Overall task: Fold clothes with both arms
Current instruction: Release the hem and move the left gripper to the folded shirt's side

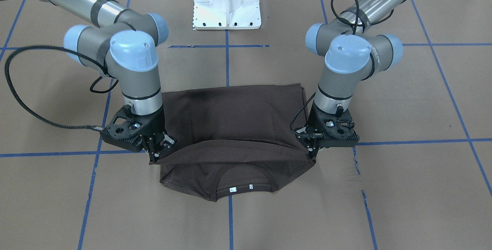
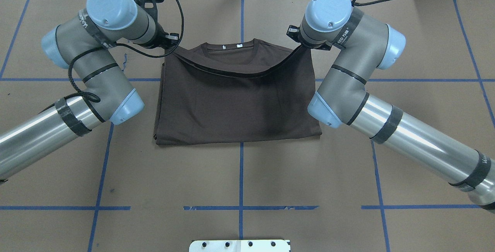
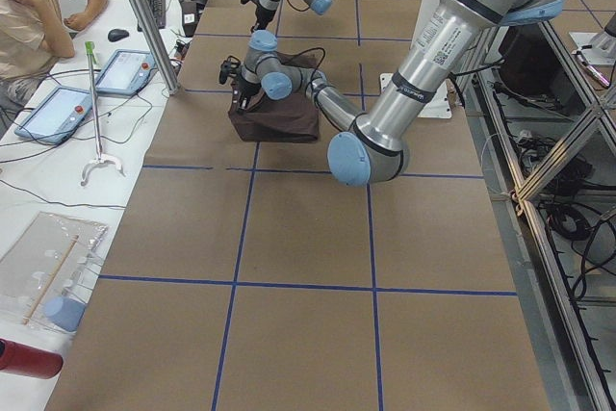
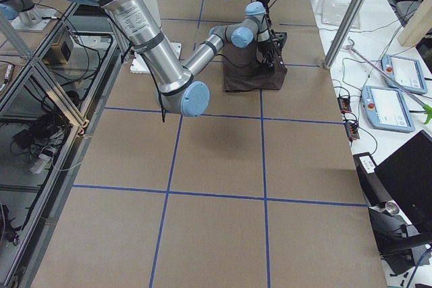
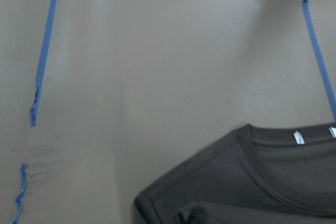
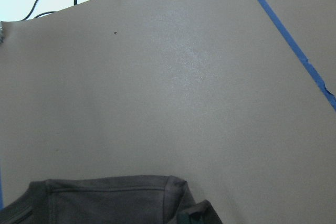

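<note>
A dark brown T-shirt (image 1: 230, 115) lies on the brown paper table, its lower half folded up over the chest. The folded edge sags between my two grippers, just short of the collar (image 1: 240, 182) with its white neck tag (image 1: 231, 189). My left gripper (image 1: 312, 151) is shut on one corner of that edge, and my right gripper (image 1: 155, 156) is shut on the other corner. From overhead, the T-shirt (image 2: 236, 101) spans between the left gripper (image 2: 169, 45) and the right gripper (image 2: 298, 42). Both wrist views show only the shoulder and collar: T-shirt (image 5: 252, 182), T-shirt (image 6: 105, 200).
The white pedestal base (image 1: 226, 4) stands behind the shirt on the robot's side. Blue tape lines (image 2: 240, 174) grid the paper. A side table with tablets (image 3: 120, 69) and a seated person (image 3: 38, 7) lies beyond the far edge.
</note>
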`<act>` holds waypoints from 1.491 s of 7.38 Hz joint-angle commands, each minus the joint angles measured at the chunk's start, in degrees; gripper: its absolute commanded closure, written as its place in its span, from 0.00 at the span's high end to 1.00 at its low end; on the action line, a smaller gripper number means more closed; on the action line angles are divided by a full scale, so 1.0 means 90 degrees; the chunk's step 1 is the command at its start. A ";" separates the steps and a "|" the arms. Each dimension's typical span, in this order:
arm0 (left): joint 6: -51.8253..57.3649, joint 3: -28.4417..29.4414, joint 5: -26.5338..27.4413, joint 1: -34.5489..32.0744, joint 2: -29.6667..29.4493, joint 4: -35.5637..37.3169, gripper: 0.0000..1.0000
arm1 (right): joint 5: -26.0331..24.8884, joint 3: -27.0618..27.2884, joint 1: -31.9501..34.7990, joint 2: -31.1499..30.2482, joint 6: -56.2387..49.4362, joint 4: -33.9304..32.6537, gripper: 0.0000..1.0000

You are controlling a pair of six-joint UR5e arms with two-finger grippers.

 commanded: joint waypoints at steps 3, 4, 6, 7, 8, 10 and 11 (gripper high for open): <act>0.0029 0.0707 0.0190 0.0022 -0.0053 -0.0375 0.00 | -0.0009 -0.0845 -0.0032 0.0041 -0.0173 0.0591 0.00; 0.0058 0.0668 0.0190 0.0022 -0.0014 -0.0375 0.19 | -0.0018 -0.0845 -0.0032 0.0041 -0.0213 0.0591 0.71; 0.0826 0.0029 0.0180 0.0003 0.0461 -0.0336 1.00 | 0.0030 -0.0700 -0.0013 0.0070 -0.0620 0.0601 1.00; 0.1042 -0.0731 0.0132 0.0003 0.1064 -0.0336 1.00 | 0.0301 -0.0554 0.0152 0.0012 -0.1069 0.0601 1.00; 0.0986 -0.1357 0.0131 0.0051 0.1612 -0.0365 1.00 | 0.0681 -0.0465 0.0250 -0.0056 -0.1305 0.0620 1.00; 0.0347 -0.2481 0.0083 0.0362 0.2570 -0.0394 1.00 | 0.0675 -0.0114 0.0251 -0.0281 -0.1308 0.0621 1.00; -0.0703 -0.2622 0.0131 0.0847 0.2768 -0.0655 0.86 | 0.0675 -0.0045 0.0251 -0.0320 -0.1308 0.0621 1.00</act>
